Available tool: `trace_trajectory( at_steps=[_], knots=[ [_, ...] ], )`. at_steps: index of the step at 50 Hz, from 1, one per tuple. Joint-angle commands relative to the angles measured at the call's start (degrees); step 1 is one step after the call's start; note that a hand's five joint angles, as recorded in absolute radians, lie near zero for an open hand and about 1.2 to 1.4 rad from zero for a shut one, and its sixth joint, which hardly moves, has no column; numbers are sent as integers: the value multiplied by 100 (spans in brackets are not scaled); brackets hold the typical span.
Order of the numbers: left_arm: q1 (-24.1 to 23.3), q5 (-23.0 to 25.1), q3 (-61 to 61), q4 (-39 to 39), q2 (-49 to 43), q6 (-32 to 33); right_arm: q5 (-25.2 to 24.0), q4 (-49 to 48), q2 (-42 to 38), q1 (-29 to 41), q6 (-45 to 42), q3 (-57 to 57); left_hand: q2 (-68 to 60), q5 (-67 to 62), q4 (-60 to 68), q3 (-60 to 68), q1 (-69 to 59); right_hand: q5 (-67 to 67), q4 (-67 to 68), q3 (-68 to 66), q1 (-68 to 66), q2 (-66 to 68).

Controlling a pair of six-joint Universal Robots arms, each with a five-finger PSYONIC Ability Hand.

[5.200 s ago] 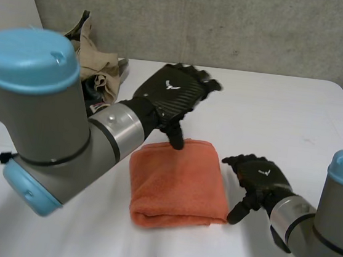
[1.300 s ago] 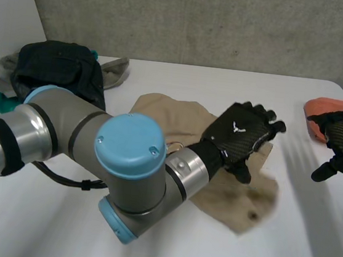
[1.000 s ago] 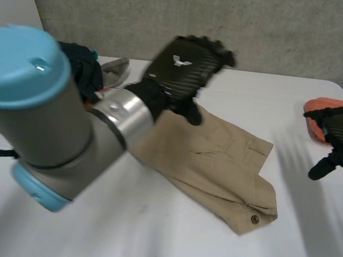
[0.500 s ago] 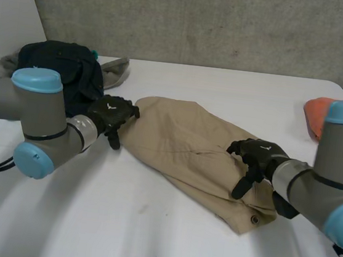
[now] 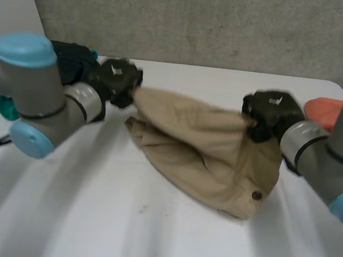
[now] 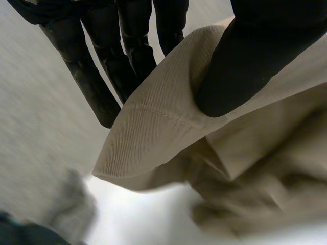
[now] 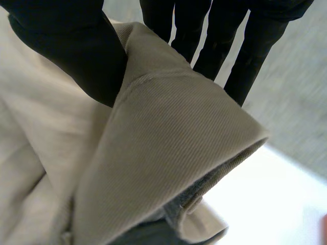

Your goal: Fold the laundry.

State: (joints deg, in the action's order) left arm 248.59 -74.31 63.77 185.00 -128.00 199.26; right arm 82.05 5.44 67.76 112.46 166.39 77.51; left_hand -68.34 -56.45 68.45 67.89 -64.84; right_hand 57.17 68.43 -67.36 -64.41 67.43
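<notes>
A tan garment hangs lifted between my two hands above the white table (image 5: pixel 146 237). My left hand (image 5: pixel 118 80) pinches the garment's left end; its own wrist view has the thumb (image 6: pixel 240 66) pressing the tan cloth (image 6: pixel 158 138) against the fingers (image 6: pixel 102 71). My right hand (image 5: pixel 271 112) grips the right end, where the thumb (image 7: pixel 76 56) clamps a hemmed fold of the cloth (image 7: pixel 168 138) against the fingers (image 7: pixel 219 41). The garment's lower part with a button (image 5: pixel 255 194) sags onto the table.
A dark pile of clothes (image 5: pixel 74 58) with a teal piece (image 5: pixel 0 106) lies at the table's back left behind my left arm. The folded orange towel (image 5: pixel 325 110) rests at the right edge behind my right arm. A concrete wall (image 5: pixel 202 20) stands behind.
Both hands have closed on the garment's ends and lifted them off the table; the cloth now hangs stretched between them. The right hand moved up.
</notes>
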Motion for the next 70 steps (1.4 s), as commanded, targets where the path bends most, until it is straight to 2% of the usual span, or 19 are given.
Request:
trace_trajectory(
  at_steps=[1, 7, 14, 19, 25, 31, 36, 42, 46, 51, 54, 55, 56, 58, 59, 60, 61, 67, 70],
  knots=[
    [14, -128, 214, -8, 1707, -300, 48, 18, 772, -49, -818, -587, -1166, -1355, 1155, 1211, -1516, 1283, 1157, -1264, -1559, 1257],
    [23, -128, 118, 18, 3199, -721, 74, 150, 1941, -66, -907, -1238, -1166, -1355, 1155, 1211, -1516, 1283, 1157, -1264, -1559, 1257],
    [85, -145, -295, 18, 4370, -1205, 48, 500, 3162, -347, -916, -1782, -1166, -1355, 1155, 1211, -1516, 1283, 1157, -1264, -1559, 1257],
    [137, -145, -488, -8, 4863, -1320, 21, 870, 3401, -374, -916, -1977, -1166, -1355, 1155, 1211, -1516, 1283, 1157, -1264, -1559, 1257],
    [129, -119, -445, -52, 4987, -1338, 30, 1064, 3419, -339, -907, -2038, -1166, -1355, 1155, 1211, -1516, 1283, 1157, -1264, -1559, 1257],
    [137, -57, -128, -79, 4347, -1329, 21, 1143, 3174, -348, -854, -1872, -1166, -1355, 1155, 1211, -1516, 1283, 1157, -1264, -1559, 1257],
    [137, -66, -93, -43, 3293, -1311, 56, 1099, 2051, -321, -714, -1845, -1166, -1355, 1155, 1211, -1516, 1283, 1157, -1264, -1559, 1257],
    [128, -49, -277, 132, 1640, -1267, 100, 950, 1127, -295, -415, -1845, -1166, -1355, 1155, 1211, -1516, 1283, 1157, -1264, -1559, 1257],
    [128, -40, -453, 615, 735, -1276, 284, 503, 371, -137, -371, -1845, -1166, -1355, 1155, 1211, -1516, 1283, 1157, -1264, -1559, 1257],
    [260, -84, -831, 1397, -171, -1294, 750, -777, -674, 232, -441, -1854, -1166, -1355, 1155, 1211, -1516, 1283, 1157, -1264, -1559, 1257],
    [453, -154, -1226, 1714, -681, -1294, 804, -1404, -1080, 303, -406, -1854, -1166, -1355, 1155, 1211, -1516, 1283, 1157, -1264, -1559, 1257],
    [506, -154, -1331, 1741, -778, -1294, 778, -1754, -1333, 355, -415, -1862, -1166, -1355, 1155, 1211, -1516, 606, 480, -587, -882, 580],
    [576, -154, -1524, 1741, -944, -1294, 769, -1914, -1449, 399, -415, -1871, 597, 408, -608, -552, 247, -783, -909, 802, 507, -809],
    [603, -154, -1674, 1741, -1051, -1294, 760, -2187, -1634, 478, -415, -1915, 2757, 2569, -2768, -2712, 2408, -4795, -4921, 4814, 4519, -4821],
    [621, -163, -1727, 1741, -1086, -1294, 760, -2353, -1757, 479, -423, -1994, 3717, 3528, -3728, -3672, 3367, -5717, -5843, 5736, 5441, -5743],
    [656, -180, -1780, 1741, -1104, -1302, 760, -2416, -1793, 479, -423, -2047, 5242, 5053, -5253, -5197, 4892, -5717, -5843, 5736, 5441, -5743],
    [682, -215, -1789, 1741, -1104, -1302, 760, -2434, -1802, 479, -423, -2064, 5640, 5452, -5651, -5595, 5291, -5717, -5843, 5736, 5441, -5743],
    [682, -681, -1518, 1662, -903, -1276, 751, -2215, -1205, 479, -432, -1925, 5594, 5405, -5605, -5549, 5244, -5717, -5843, 5736, 5441, -5743],
    [647, -787, -877, 1469, -131, -1259, 690, -1742, -723, 453, -450, -1644, 5560, 5372, -5571, -5515, 5211, -5717, -5843, 5736, 5441, -5743]
  ],
)
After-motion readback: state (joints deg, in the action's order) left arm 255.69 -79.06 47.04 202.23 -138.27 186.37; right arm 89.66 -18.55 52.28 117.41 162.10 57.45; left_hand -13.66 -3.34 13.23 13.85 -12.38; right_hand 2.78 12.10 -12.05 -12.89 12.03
